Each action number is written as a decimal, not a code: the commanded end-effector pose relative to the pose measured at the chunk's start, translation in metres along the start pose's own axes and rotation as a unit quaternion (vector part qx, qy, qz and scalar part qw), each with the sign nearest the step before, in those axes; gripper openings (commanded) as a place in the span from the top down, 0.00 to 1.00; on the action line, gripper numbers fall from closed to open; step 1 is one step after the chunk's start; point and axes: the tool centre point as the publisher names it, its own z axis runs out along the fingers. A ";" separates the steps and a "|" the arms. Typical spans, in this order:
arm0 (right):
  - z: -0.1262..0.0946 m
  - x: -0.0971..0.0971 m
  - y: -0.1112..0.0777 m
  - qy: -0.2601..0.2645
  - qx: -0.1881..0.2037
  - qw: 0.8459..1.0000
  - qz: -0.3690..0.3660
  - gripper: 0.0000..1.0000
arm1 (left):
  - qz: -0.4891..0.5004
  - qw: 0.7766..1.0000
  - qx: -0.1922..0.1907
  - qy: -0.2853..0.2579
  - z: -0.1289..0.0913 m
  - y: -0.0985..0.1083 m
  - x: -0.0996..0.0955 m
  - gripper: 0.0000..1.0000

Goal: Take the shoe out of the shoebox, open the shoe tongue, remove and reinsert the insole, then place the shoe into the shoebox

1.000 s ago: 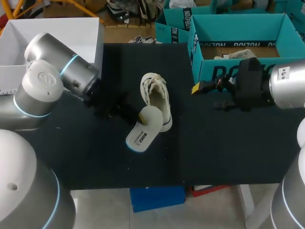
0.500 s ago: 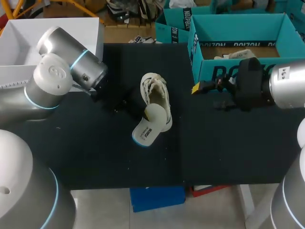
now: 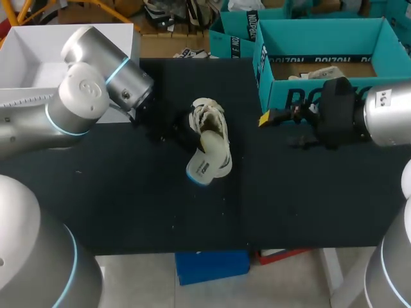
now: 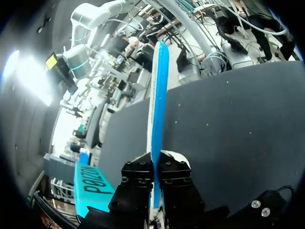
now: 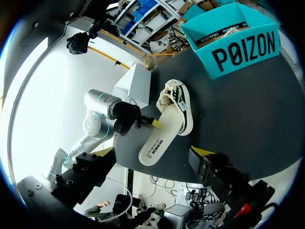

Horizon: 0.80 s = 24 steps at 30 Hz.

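A cream sneaker [image 3: 210,122] lies on the black table [image 3: 128,205], toe pointing away from me. My left gripper [image 3: 190,135] is at the shoe's left side, shut on the edge of the white, blue-edged insole [image 3: 208,160]. The insole slants over the shoe's heel opening. In the left wrist view the insole [image 4: 157,95] stands edge-on between the fingers [image 4: 138,174]. My right gripper [image 3: 273,122] hangs open in front of the teal shoebox [image 3: 327,24], empty. The right wrist view shows the shoe [image 5: 180,102], the insole [image 5: 159,136], the shoebox [image 5: 238,47] and my own open right gripper [image 5: 150,153].
Another pale shoe [image 3: 318,74] lies inside the teal shoebox. A white box [image 3: 70,45] stands at the back left beside my left arm. A second teal box [image 3: 232,35] sits behind the table's far edge. Bare table stretches in front of the shoe.
My left arm has swung right toward the shoe, carrying the insole further over the heel opening. The right arm has not moved.
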 end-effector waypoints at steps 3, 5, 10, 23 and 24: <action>0.001 0.000 0.000 -0.001 0.000 1.000 0.000 0.00 | -0.004 1.000 -0.005 0.004 0.003 0.016 -0.001 1.00; 0.001 0.000 0.000 -0.001 0.000 1.000 0.000 0.00 | -0.003 1.000 -0.010 0.007 0.003 0.019 -0.002 1.00; 0.001 0.000 0.000 -0.001 0.000 1.000 0.000 0.00 | -0.001 0.999 -0.028 0.015 0.002 0.030 -0.003 1.00; 0.001 0.000 0.000 -0.001 0.000 1.000 0.000 0.00 | -0.001 0.997 -0.071 0.021 -0.002 0.056 -0.006 1.00; 0.001 0.000 0.000 -0.001 0.000 1.000 0.000 0.00 | 0.000 0.997 -0.075 0.021 -0.002 0.057 -0.007 1.00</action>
